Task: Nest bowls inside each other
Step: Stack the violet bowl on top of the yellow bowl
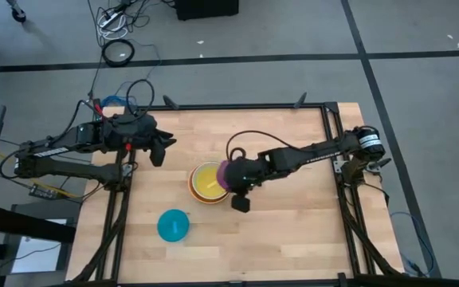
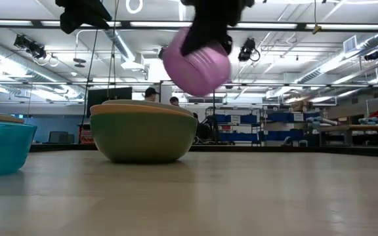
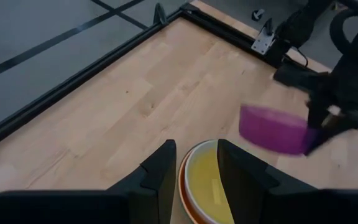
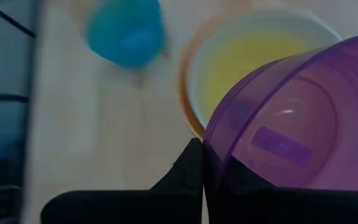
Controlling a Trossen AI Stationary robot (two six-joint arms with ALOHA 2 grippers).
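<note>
A stack of bowls stands at the table's middle: a green one at the bottom, orange and white rims above it, and yellow innermost. A purple bowl hangs tilted over the stack's right edge, with my right gripper shut on it. A blue bowl rests on its base alone, nearer the front left. My left gripper hovers open over the table's far left, touching nothing. My right gripper holds the purple bowl by its rim wall, one finger outside and one inside, seen through the wall. The fingers slant down from the table's right side. The bowl is lifted clear and tilted, above the stack's right edge.
A black frame rail runs round the wooden table. Bare wood lies to the right of and in front of the stack. Cables hang by the left arm's base. People show in the room beyond the table in the low view.
</note>
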